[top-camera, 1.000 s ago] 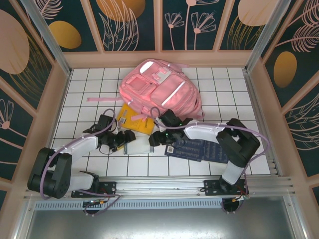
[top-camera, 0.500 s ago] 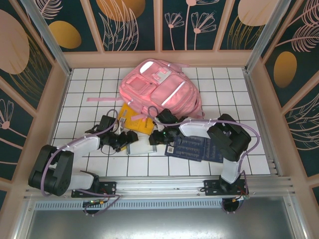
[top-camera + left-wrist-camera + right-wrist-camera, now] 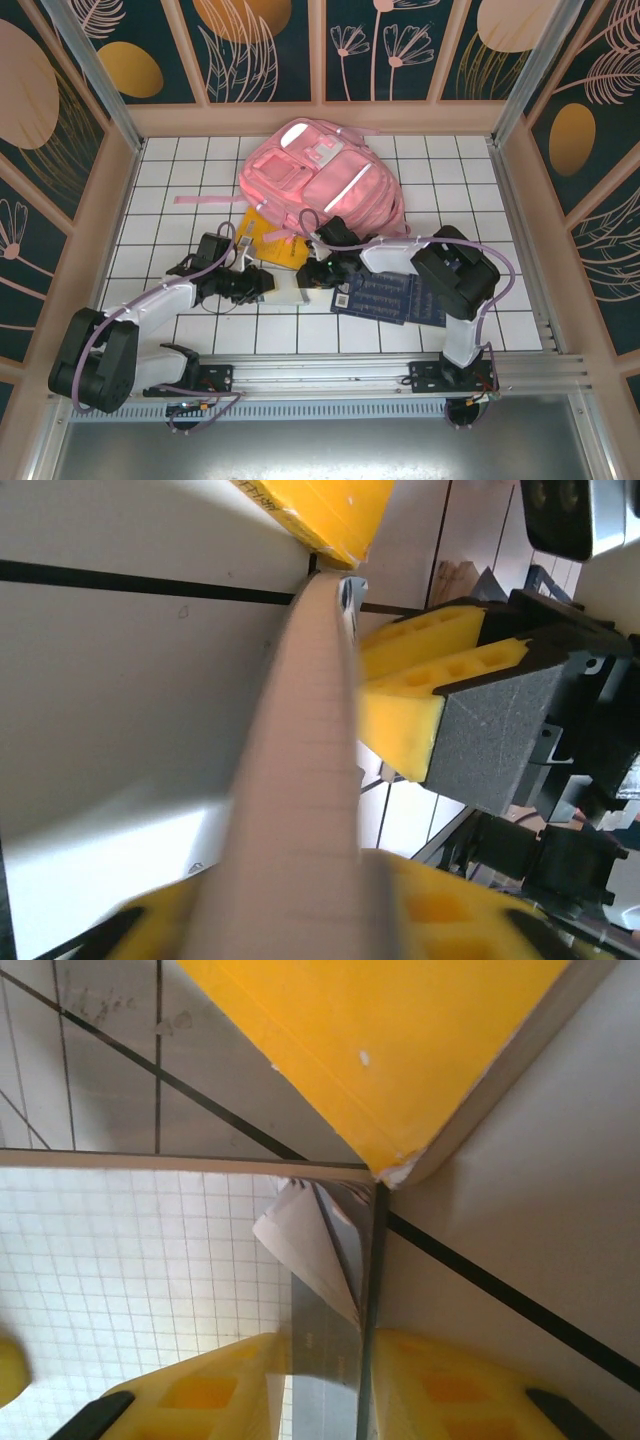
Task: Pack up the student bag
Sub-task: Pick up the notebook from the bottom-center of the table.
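The student bag (image 3: pixel 320 180) lay front-up at the far middle of the white tiled table (image 3: pixel 180 170), unmoved, with a yellow book (image 3: pixel 265 240) just in front of it. Nearer, a thin white notebook (image 3: pixel 287 292) was pinched from both sides: the left claw (image 3: pixel 262 284) had slid rightward over the last second and was clamped on its left edge, while the right claw (image 3: pixel 312 274) was clamped on its right edge, its arm now folded in tighter. A dark blue booklet (image 3: pixel 385 297) stayed flat just right of them.

White gridded tabletop (image 3: pixel 180 185), dark floral wall panels (image 3: pixel 260 45), metal front rail (image 3: pixel 320 368)
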Motion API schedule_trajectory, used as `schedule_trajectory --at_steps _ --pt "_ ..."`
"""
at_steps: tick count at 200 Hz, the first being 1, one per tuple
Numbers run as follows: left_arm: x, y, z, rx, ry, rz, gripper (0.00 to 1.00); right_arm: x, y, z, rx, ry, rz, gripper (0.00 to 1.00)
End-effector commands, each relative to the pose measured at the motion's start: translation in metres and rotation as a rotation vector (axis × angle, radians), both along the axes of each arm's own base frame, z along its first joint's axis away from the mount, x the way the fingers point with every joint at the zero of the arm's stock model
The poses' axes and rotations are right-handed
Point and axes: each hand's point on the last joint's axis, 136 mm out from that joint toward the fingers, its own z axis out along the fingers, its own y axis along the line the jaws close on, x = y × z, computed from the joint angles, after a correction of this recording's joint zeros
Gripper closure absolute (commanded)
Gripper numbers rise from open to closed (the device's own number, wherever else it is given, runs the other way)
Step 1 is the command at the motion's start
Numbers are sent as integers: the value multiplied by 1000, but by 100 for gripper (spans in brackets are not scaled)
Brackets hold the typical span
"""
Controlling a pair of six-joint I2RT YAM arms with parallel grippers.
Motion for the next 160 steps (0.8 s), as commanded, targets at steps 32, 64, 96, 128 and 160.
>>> schedule_trajectory --at_steps 32,64,96,128,160 --pt "22 -13 60 -65 -211 -66 100 8 -28 13 10 -27 -87 50" --pt "33 -23 115 -152 -347 -91 100 9 -31 60 170 -82 -65 33" --pt "34 -30 156 -238 -435 -114 100 -2 -32 106 372 -95 -16 26" --pt "32 -33 178 -293 -482 -126 100 -13 -36 152 543 -158 21 26" --pt "26 -37 191 -369 -496 -145 100 -15 -41 180 652 -194 13 28"
